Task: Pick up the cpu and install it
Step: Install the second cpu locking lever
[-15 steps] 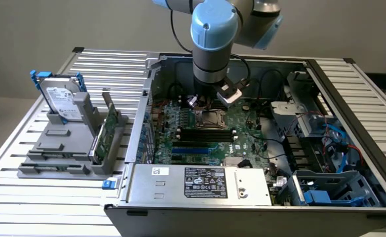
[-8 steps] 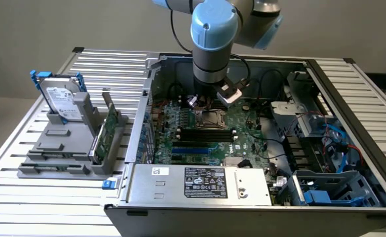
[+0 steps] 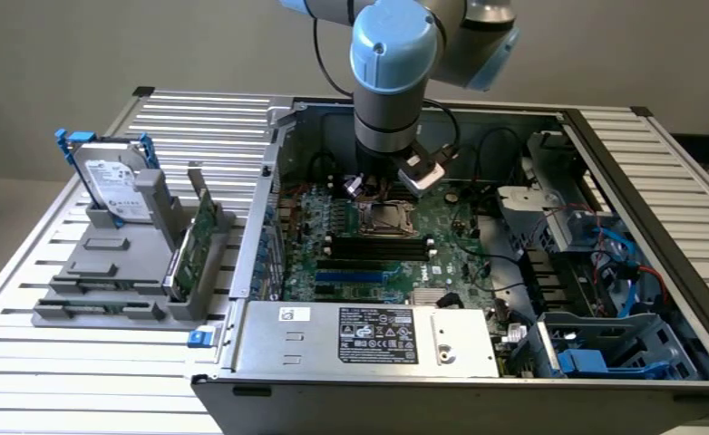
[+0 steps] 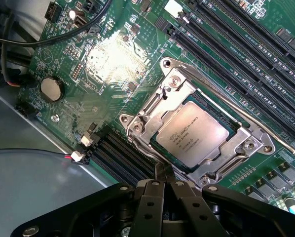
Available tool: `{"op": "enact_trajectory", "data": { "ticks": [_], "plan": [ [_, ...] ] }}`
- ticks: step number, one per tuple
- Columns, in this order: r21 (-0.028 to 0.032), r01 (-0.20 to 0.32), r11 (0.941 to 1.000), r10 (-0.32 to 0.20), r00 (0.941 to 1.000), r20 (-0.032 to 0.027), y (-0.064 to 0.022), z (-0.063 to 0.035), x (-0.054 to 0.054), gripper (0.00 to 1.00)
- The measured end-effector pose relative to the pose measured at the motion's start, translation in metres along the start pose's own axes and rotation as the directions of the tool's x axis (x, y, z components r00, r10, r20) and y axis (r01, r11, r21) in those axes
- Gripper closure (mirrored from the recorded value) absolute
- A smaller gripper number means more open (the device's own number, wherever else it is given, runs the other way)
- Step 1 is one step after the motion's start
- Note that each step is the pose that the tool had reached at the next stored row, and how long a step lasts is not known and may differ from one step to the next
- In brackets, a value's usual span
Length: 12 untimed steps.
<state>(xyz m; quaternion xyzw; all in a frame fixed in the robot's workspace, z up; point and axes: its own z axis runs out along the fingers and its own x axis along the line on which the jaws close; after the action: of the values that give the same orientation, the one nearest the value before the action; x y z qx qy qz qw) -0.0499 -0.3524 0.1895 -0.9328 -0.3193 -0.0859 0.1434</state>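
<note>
The cpu lies flat in its socket on the motherboard, inside the metal retention frame, printed lid up. Judged from how it sits, it looks already seated. In the exterior view the socket sits near the middle of the board, right under my wrist.

I judge the chip light, stiff and thin, with a smooth lid that would slide under a loose pinch. Its underside contacts and the socket pins are fragile, so any hold belongs on two opposite edges, kept level, never on the faces.

My gripper hangs just above the frame's near edge. My fingers run together toward one narrow tip there, pressed together, but I cannot tell whether that tip touches the frame. They carry nothing I can see.

Counting: one cpu, one socket, one coin cell on the board. Outside the case, on the rack at the exterior view's left, stand one hard drive and one green card.
</note>
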Motion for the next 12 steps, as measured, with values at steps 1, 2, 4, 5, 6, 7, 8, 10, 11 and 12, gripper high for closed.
{"op": "enact_trajectory", "data": {
  "ticks": [1,2,4,5,6,7,8,10,11,12],
  "plan": [
    [0.0000,0.000,1.0000,0.000,1.0000,0.0000,0.0000,0.0000,0.0000,0.89],
    [0.0000,0.000,1.0000,0.000,1.0000,0.0000,0.0000,0.0000,0.0000,0.89],
    [0.0000,0.000,1.0000,0.000,1.0000,0.0000,0.0000,0.0000,0.0000,0.89],
    [0.0000,0.000,1.0000,0.000,1.0000,0.0000,0.0000,0.0000,0.0000,0.89],
    [0.0000,0.000,1.0000,0.000,1.0000,0.0000,0.0000,0.0000,0.0000,0.89],
    [0.0000,0.000,1.0000,0.000,1.0000,0.0000,0.0000,0.0000,0.0000,0.89],
    [0.0000,0.000,1.0000,0.000,1.0000,0.0000,0.0000,0.0000,0.0000,0.89],
    [0.0000,0.000,1.0000,0.000,1.0000,0.0001,0.0000,0.0000,0.0000,0.89],
    [0.0000,0.000,1.0000,0.000,1.0000,0.0000,0.0000,0.0000,0.0000,0.89],
    [0.0000,0.000,1.0000,0.000,1.0000,0.0000,0.0000,0.0000,0.0000,0.89]
  ]
}}
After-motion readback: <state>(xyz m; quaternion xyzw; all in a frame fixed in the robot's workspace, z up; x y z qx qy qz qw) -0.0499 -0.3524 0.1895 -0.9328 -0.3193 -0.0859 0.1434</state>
